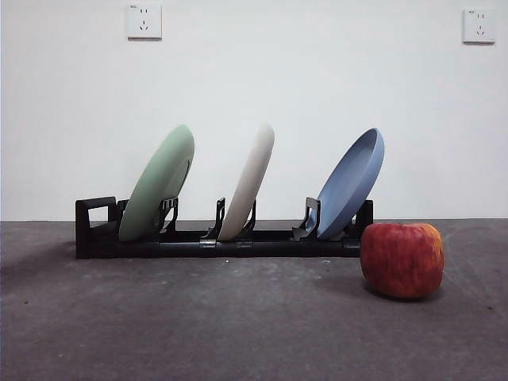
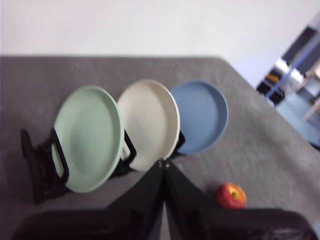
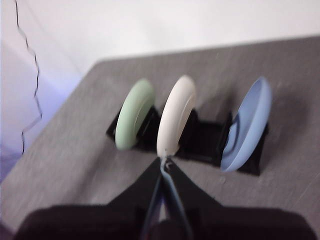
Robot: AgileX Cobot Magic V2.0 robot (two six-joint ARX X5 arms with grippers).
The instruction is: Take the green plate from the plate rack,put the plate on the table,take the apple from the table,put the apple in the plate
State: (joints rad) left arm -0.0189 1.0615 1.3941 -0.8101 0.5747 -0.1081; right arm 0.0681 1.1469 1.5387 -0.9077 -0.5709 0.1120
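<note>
We have not begun: the green plate (image 1: 156, 184) leans in the plate rack (image 1: 95, 230). Both grippers, left (image 2: 163, 162) and right (image 3: 163, 161), hover closed, empty. Next we must reach its rim.

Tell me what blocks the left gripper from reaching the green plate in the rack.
Nothing visible. The left gripper, jaws shut, hangs above the plates; the green plate stands in the plate rack at its handle end, beside only the cream plate.
</note>
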